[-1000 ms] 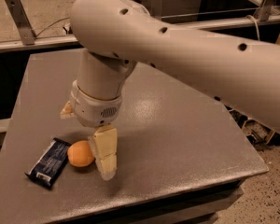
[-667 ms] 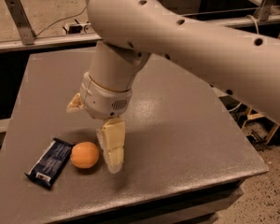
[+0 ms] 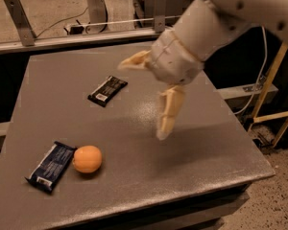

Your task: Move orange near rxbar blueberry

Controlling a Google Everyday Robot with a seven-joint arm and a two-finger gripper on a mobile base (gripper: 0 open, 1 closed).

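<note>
Gripper (image 3: 141, 99) hangs above the table (image 3: 206, 157) at centre frame, fingers spread wide and holding nothing; the orange (image 3: 87, 158) lies well apart from it, down toward the lower left. Orange is small, round, smooth and evenly coloured, sitting on the table just beside the right-hand long edge of the blue bar (image 3: 51, 166), touching or all but, cannot tell which. That bar lies flat, long axis running lower left to upper right, white label at its lower end; the black bar (image 3: 108, 90) sits apart, upper centre-left
</note>
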